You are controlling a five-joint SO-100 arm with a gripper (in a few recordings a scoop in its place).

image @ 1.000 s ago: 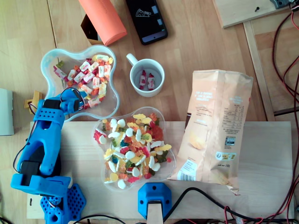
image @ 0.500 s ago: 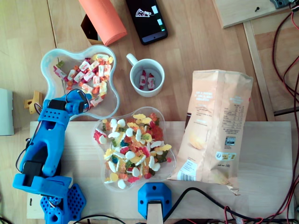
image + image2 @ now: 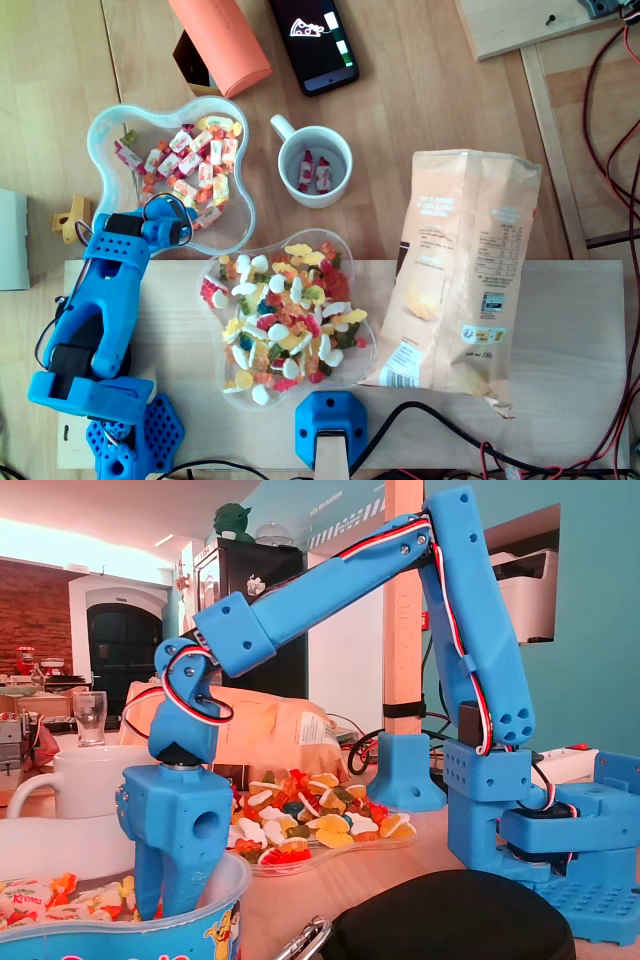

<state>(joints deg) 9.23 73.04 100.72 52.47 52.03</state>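
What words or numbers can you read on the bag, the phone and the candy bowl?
No text is clear enough to quote.
On the paper bag: printed blocks and a label, too small to read.
On the phone: a pizza-slice picture on the screen, no legible words.
On the bowl: a small cartoon print on its wall, no legible letters.
On the candy wrappers: too small to read.

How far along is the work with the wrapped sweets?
Done: two wrapped sweets lie in the white cup. In hand: the pincer is lowered into the clear bowl, among the sweets; whether it grips one cannot be seen. Left: many sweets lie in that bowl.
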